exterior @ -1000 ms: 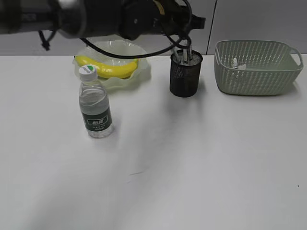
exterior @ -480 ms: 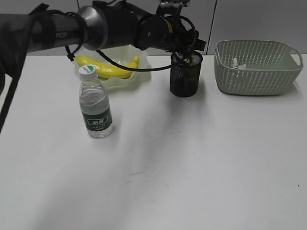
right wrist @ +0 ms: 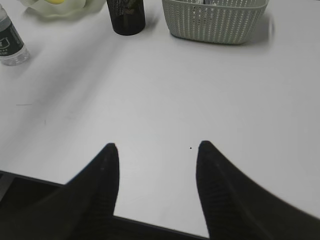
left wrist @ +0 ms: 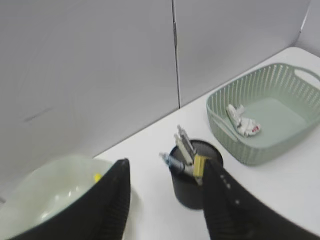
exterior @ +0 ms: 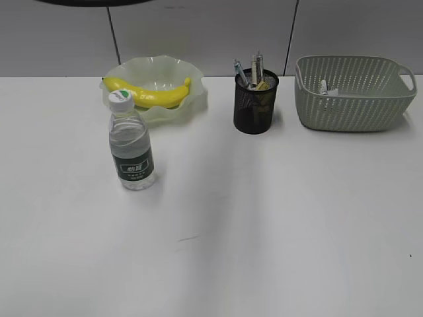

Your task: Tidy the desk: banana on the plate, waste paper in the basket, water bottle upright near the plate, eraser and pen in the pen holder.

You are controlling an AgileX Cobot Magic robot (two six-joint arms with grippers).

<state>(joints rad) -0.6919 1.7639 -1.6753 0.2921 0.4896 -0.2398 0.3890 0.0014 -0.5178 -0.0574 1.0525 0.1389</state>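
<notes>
A white tabletop [exterior: 277, 224] fills most of the exterior view, smooth and matte, with a short dark scuff [exterior: 188, 238] below centre. Behind it, along the top of the frame, stands a grey panelled wall [exterior: 198, 30] divided by dark vertical seams.

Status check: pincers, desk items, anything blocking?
Left pincer open, empty, above pen holder. Right pincer open, empty. Banana on plate, bottle upright, paper in basket. Nothing blocking.

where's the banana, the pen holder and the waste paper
banana [exterior: 149, 92], exterior view, middle of the fruit
pen holder [exterior: 254, 109], exterior view, front of the mesh wall
waste paper [left wrist: 243, 122], left wrist view, middle of the wad
</notes>
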